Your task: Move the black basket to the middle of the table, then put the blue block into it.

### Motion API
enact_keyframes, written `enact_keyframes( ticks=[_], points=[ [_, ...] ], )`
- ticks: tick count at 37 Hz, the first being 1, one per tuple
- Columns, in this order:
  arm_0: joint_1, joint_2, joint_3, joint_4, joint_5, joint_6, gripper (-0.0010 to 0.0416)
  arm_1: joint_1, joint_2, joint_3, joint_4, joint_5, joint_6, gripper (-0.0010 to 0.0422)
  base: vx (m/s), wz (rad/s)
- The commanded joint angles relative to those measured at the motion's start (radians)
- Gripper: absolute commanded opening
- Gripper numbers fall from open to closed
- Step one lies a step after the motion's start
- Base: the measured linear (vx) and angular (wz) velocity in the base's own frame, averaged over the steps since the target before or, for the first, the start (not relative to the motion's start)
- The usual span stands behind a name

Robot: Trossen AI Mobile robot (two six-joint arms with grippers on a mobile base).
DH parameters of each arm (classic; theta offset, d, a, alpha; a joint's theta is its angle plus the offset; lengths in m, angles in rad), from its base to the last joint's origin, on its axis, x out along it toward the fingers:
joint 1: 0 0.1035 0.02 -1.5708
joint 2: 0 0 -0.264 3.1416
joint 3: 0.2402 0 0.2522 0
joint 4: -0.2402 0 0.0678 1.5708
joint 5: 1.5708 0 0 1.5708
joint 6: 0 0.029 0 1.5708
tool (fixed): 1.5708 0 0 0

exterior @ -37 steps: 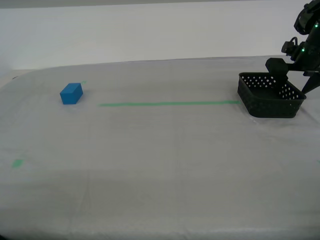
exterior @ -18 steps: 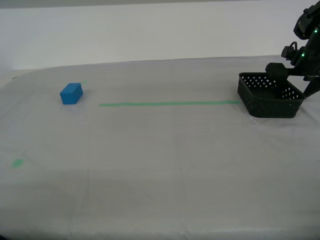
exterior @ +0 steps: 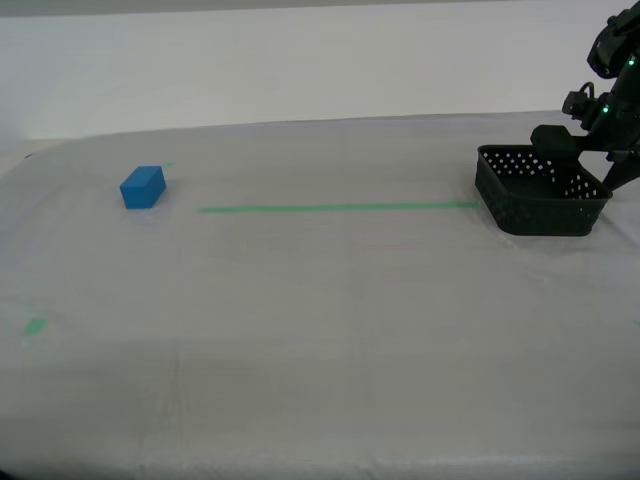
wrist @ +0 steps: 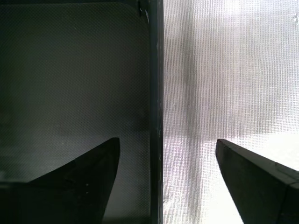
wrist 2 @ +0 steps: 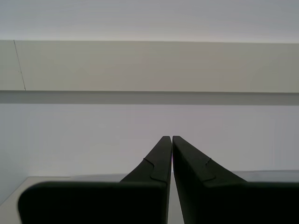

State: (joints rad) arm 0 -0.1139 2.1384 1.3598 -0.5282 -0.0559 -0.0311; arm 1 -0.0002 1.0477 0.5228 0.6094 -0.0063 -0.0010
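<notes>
Exterior view: black basket point(exterior: 541, 190) without contents.

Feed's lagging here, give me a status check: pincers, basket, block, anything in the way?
First pincer open, straddling the perforated black plastic basket's wall. Second pincer shut, empty. Small blue block untouched at the exterior view's left. Nothing between them.

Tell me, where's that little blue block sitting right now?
The blue block sits on the table at the exterior view's left, beyond the green tape line's end.
</notes>
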Motion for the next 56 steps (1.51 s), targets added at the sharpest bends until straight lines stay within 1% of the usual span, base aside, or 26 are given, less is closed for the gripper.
enact_keyframes(
  ticks=[1, 8, 12, 16, 23, 27, 38, 44, 50, 56],
  points=[
    [0.001, 0.0, 0.0, 0.001, 0.001, -0.004, 0.0259, 0.0, 0.0, 0.0, 0.005, -0.001, 0.001, 0.0, 0.0, 0.0],
    [0.001, 0.0, 0.0, 0.006, 0.001, -0.004, 0.021, 0.0, 0.0, 0.0, 0.005, -0.001, 0.0, 0.0, 0.0, 0.0],
    [0.001, 0.0, 0.0, 0.009, 0.001, -0.003, 0.0191, 0.0, 0.0, 0.0, 0.005, -0.001, 0.001, 0.0, 0.0, 0.0],
    [0.001, 0.0, 0.0, 0.01, 0.001, -0.003, 0.0187, 0.0, 0.0, 0.0, 0.005, -0.001, 0.0, 0.0, 0.0, 0.0],
    [0.002, 0.0, 0.0, 0.011, 0.001, -0.004, 0.0207, 0.0, 0.0, 0.0, 0.005, -0.001, 0.001, 0.0, 0.0, 0.0],
    [0.003, 0.0, 0.0, 0.012, 0.001, -0.004, 0.0206, 0.0, 0.0, 0.0, 0.006, -0.001, 0.001, 0.0, 0.0, 0.0],
    [0.003, 0.0, 0.0, 0.013, 0.0, -0.004, 0.0148, 0.0, 0.0, 0.0, 0.005, -0.001, 0.001, 0.0, 0.0, 0.0],
    [0.004, 0.0, 0.0, 0.013, 0.0, -0.005, 0.0139, 0.0, 0.0, 0.0, 0.005, -0.001, 0.001, 0.0, 0.0, 0.0],
    [0.005, 0.0, 0.0, 0.013, 0.0, -0.022, 0.0131, 0.0, 0.0, 0.0, 0.005, -0.001, 0.001, 0.0, 0.0, 0.0],
    [0.005, 0.0, 0.0, 0.015, 0.001, -0.022, 0.009, 0.0, 0.0, 0.0, 0.005, -0.001, 0.001, 0.0, 0.0, 0.0]
  ],
)
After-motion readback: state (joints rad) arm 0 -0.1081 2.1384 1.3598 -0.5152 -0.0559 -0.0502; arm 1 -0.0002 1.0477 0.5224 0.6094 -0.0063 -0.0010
